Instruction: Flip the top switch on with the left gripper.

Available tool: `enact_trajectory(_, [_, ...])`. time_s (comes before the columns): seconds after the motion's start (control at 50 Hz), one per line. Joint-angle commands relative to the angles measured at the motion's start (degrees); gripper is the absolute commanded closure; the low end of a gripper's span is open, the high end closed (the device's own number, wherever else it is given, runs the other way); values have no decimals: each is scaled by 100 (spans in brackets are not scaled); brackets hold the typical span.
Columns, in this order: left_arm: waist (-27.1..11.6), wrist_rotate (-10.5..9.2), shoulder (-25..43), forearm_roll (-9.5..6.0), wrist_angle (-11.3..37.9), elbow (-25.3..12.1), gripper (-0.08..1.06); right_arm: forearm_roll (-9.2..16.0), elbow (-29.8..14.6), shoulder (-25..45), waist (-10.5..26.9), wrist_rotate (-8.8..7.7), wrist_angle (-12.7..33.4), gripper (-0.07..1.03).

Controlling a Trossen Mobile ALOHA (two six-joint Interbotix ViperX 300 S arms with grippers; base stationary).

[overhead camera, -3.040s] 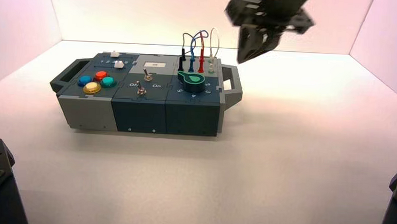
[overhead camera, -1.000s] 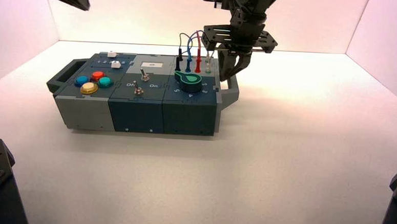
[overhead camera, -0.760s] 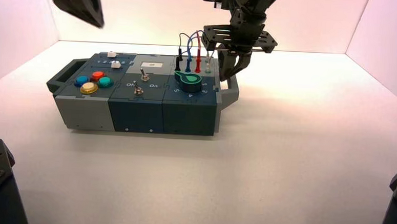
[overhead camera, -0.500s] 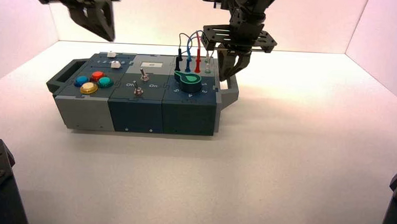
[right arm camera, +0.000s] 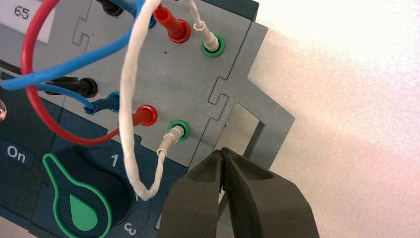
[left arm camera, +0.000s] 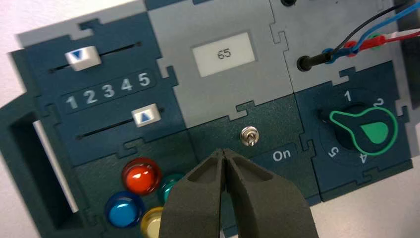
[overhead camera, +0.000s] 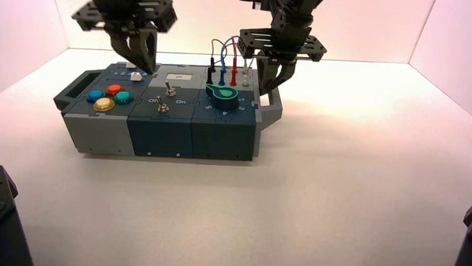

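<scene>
The top switch (left arm camera: 248, 136) is a small silver toggle on the dark-blue panel, just below the white label reading 65 (left arm camera: 224, 53), with "On" (left arm camera: 281, 155) printed beside it. In the high view the top switch (overhead camera: 169, 88) stands behind its twin toggle (overhead camera: 161, 107). My left gripper (left arm camera: 225, 151) is shut and empty, hovering a short way from the switch without touching it. From above, the left gripper (overhead camera: 145, 67) hangs over the box's slider section. My right gripper (right arm camera: 223, 150) is shut over the box's right handle (right arm camera: 252, 130).
Two white sliders (left arm camera: 82, 56) (left arm camera: 145, 116) flank a 1–5 scale. Red (left arm camera: 141, 176), blue (left arm camera: 122, 213), teal and yellow buttons sit near the left fingers. The green knob (left arm camera: 367, 131) and the looped wires (overhead camera: 232, 47) stand on the box's right part, beside the right gripper (overhead camera: 267, 87).
The left arm has swung in from the upper left and dropped over the box's slider section. The right gripper has stayed at the right handle.
</scene>
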Motion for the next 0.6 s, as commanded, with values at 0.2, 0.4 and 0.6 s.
enact_trajectory(0.2, [-114,35,360,18,-132,-229,101,70,-79,202,97,-18,-35,98])
enact_trajectory(0.4, [-114,44,536,35,-202,-237,101,70,-79,220,97,-18,-35,98])
enact_trajectory(0.6, [-123,44,536,35,-229,-272,101,70,-132,237,97,-9,18,98])
